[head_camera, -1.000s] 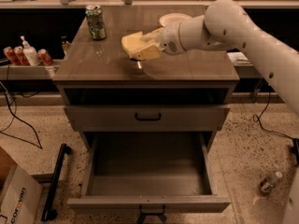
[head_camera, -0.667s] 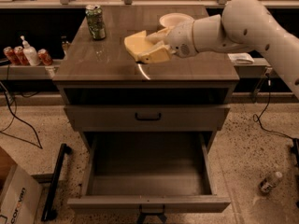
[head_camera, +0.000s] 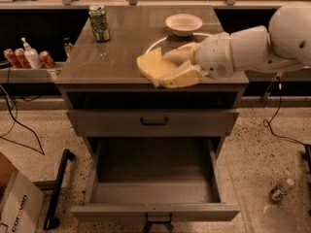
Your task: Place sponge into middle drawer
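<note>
gripper [head_camera: 171, 70] clamped on sponge [head_camera: 151, 67] above cabinet top [head_camera: 121, 52] front edge
middle drawer [head_camera: 153, 171] open below (white bowl [head_camera: 183, 23] and can [head_camera: 99, 23] sit behind)

My arm [head_camera: 286, 35] enters from the right with the forearm nearly level and the wrist [head_camera: 219, 57] turned leftward. The gripper [head_camera: 167, 68] lies at centre view, its two pale fingers [head_camera: 182, 76] clamped above and below the sponge [head_camera: 149, 66].

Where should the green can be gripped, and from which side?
Likely around its mid-body, from the front: the green can stands upright and round-sided at the counter's back left. The gripper holds the sponge over the counter's front edge.
</note>
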You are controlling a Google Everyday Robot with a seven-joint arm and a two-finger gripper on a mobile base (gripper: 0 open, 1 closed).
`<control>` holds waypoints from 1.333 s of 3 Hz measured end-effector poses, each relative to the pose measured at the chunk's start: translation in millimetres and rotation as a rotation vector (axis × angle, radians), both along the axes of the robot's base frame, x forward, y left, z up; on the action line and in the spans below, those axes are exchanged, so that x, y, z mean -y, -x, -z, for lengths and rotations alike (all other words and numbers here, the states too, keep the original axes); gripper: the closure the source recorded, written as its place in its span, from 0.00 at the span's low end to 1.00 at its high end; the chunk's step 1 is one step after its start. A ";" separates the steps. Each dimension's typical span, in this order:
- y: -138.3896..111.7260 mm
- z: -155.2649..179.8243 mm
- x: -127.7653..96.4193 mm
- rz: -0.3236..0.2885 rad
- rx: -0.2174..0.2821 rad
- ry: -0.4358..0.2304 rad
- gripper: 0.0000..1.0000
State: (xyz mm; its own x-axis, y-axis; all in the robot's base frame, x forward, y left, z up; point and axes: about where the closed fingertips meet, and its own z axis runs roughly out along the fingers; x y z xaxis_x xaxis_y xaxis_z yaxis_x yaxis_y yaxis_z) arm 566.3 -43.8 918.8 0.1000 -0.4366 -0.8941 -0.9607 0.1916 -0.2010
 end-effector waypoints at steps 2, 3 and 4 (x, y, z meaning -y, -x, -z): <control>72.9 38.5 11.9 -0.061 -0.135 -0.018 1.00; 87.0 79.4 5.4 -0.050 -0.251 -0.017 1.00; 96.4 118.3 -0.2 -0.007 -0.356 -0.011 1.00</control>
